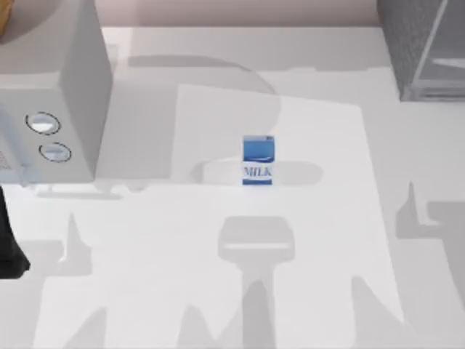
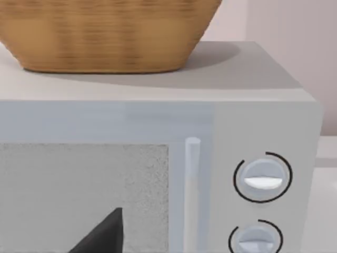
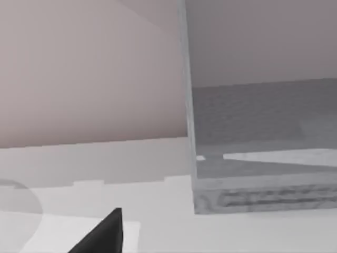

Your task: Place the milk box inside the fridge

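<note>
The milk box point(image 1: 257, 160), a small carton with a blue top and blue "MILK" lettering, stands upright near the middle of the white table, with neither arm close to it. The fridge point(image 1: 425, 43), a dark-grey speckled cabinet with a pale framed panel, sits at the far right corner. The right wrist view faces the fridge point(image 3: 263, 132) from low over the table, with a dark part of my right gripper point(image 3: 102, 234) at the picture's edge. My left arm point(image 1: 7, 243) stays at the table's left edge. A dark part of my left gripper point(image 2: 102, 234) shows before the knobbed box.
A light grey box with two round knobs point(image 1: 62, 87) stands at the far left, close in front of the left wrist camera point(image 2: 158, 121). A woven basket point(image 2: 105, 31) rests on top of it. Bare table point(image 1: 327, 254) lies around the carton and toward the fridge.
</note>
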`<action>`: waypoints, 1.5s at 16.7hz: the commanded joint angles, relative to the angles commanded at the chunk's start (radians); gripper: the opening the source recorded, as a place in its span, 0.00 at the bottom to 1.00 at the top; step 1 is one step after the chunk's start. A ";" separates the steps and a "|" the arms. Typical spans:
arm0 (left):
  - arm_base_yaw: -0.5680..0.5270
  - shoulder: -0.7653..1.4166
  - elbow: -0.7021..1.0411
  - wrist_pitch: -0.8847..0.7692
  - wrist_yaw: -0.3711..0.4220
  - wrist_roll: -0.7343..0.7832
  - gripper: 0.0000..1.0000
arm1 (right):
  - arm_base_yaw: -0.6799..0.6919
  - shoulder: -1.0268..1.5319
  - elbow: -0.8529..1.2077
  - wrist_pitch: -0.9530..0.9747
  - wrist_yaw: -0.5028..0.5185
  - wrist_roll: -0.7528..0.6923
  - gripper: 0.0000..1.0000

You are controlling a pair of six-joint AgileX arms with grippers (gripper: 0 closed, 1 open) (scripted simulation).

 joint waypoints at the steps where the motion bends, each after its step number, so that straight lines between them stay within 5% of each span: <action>1: 0.000 0.000 0.000 0.000 0.000 0.000 1.00 | 0.038 0.092 0.040 0.032 0.038 0.017 1.00; 15: 0.000 0.000 0.000 0.000 0.000 0.000 1.00 | 0.566 1.478 0.646 0.493 0.567 0.235 1.00; 25: 0.000 0.000 0.000 0.000 0.000 0.000 1.00 | 0.654 1.744 0.766 0.576 0.661 0.265 1.00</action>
